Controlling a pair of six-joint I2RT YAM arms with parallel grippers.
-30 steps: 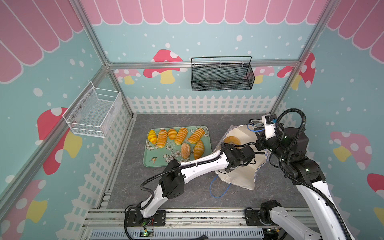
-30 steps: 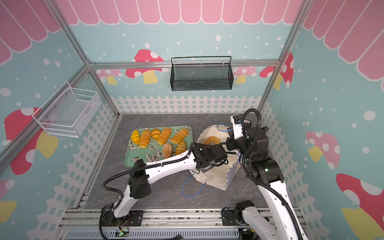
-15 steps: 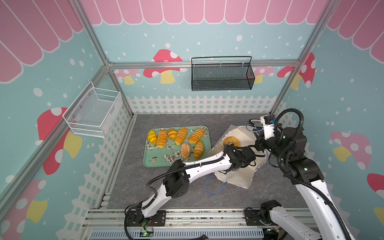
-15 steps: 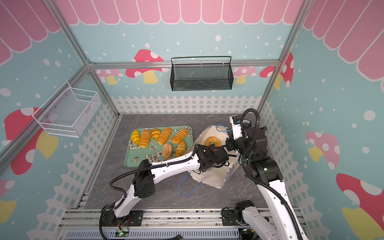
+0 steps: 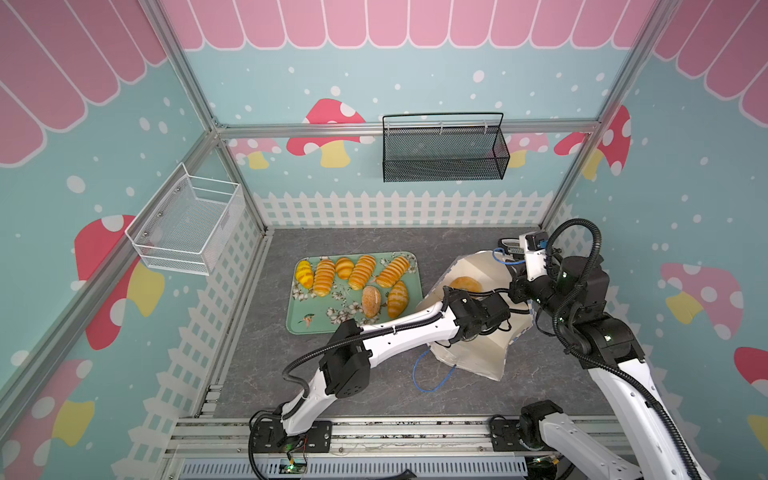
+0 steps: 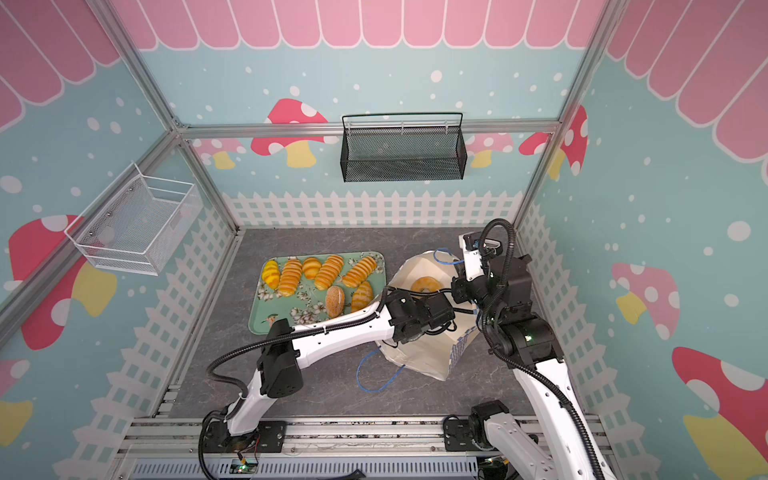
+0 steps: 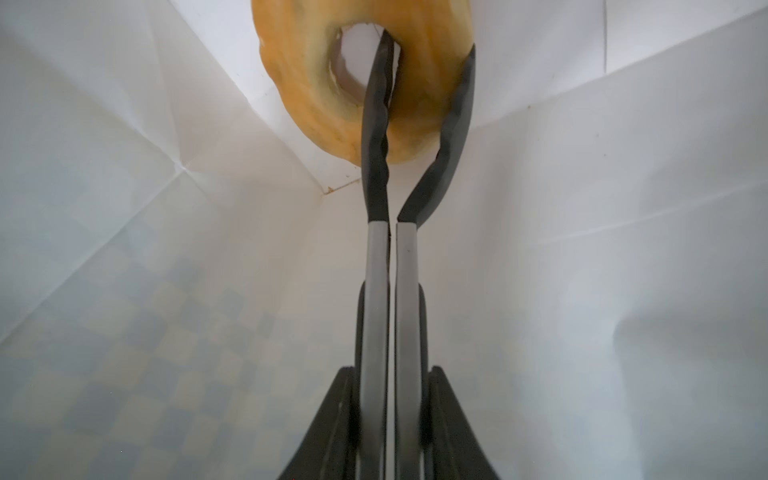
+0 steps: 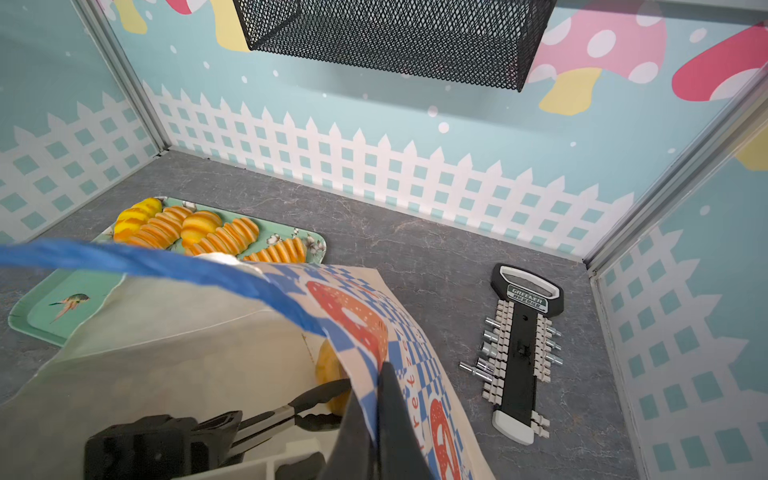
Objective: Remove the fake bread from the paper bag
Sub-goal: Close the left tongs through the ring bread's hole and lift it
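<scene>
- Deep in the bag (image 5: pixel 478 357), the left gripper (image 7: pixel 430 45) is clamped on the bagel (image 7: pixel 299 62). One finger runs through the hole and the other presses the outer edge.
- That bagel sits against a fold in the bag's far corner. It shows through the mouth in both top views (image 5: pixel 465 284) (image 6: pixel 427 284).
- Over on the other side, the right gripper (image 8: pixel 374 399) is pinched on the bag's checkered wall near the blue cord (image 8: pixel 166 266), holding the mouth open.
- Seven breads (image 5: pixel 361 272) lie on the tray (image 5: pixel 297 307), just beside the bag. No other bread shows inside.
- Step in hand, as I judge it: the last piece is gripped, and the pull-out is not yet begun.
- The next move calls for drawing the left gripper back along its own line and out through the mouth, clear of the paper folds.
- Meanwhile the right grip should steady the bag so it does not drag along.
- After that comes a carry to a bare spot on the tray.
</scene>
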